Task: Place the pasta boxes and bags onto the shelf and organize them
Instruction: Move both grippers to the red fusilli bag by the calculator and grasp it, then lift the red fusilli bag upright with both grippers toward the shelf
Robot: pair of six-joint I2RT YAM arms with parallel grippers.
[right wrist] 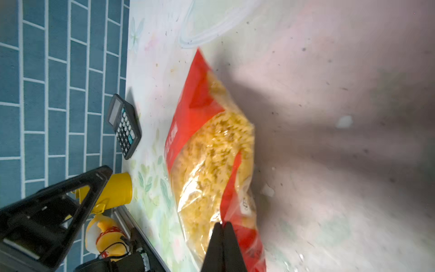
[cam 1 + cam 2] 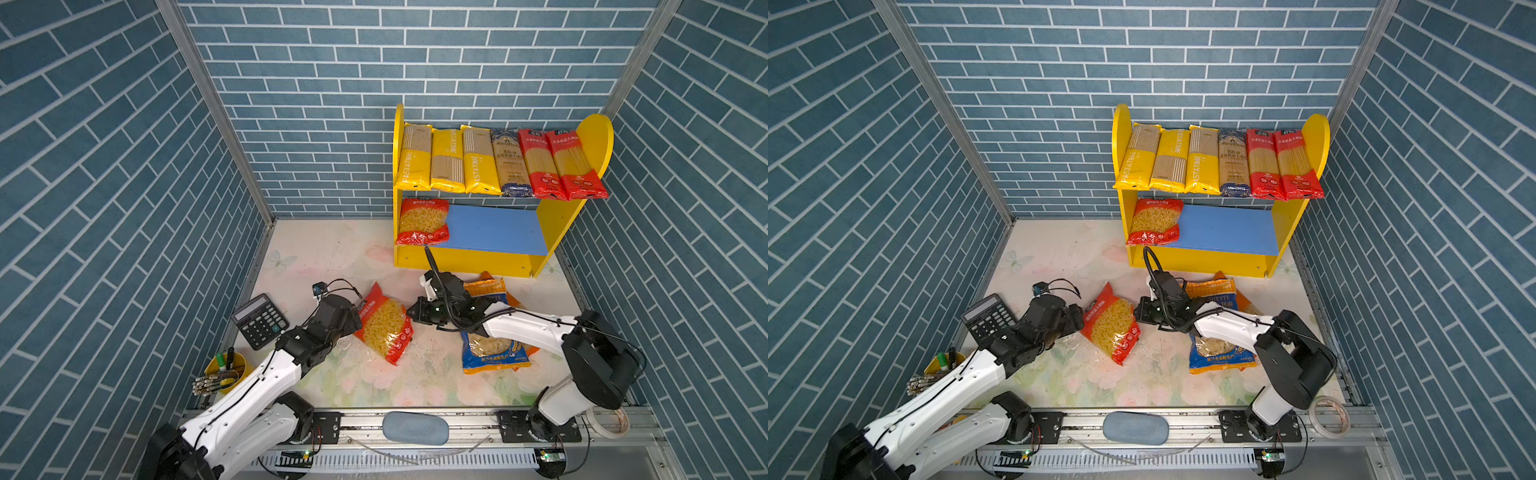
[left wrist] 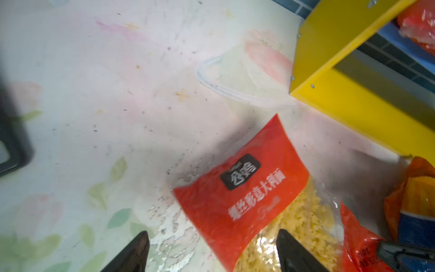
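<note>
Centrally, in both top views, we see the red bag (image 2: pixel 384 328) lying on the floor at lower centre, below the shelf (image 2: pixel 490 259) at upper right; the right gripper (image 1: pixel 221 226), jaws together, pinches the bag's edge; the left gripper (image 3: pixel 211 233) hovers, jaws apart, over its other end; six long packs (image 2: pixel 446 162) lie atop the shelf.

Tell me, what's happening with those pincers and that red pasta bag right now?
Left pincer open at edge of red bag. Right pincer shut on its corner. Bag on table, not yet on shelf. Blue bag lies under right arm.
</note>
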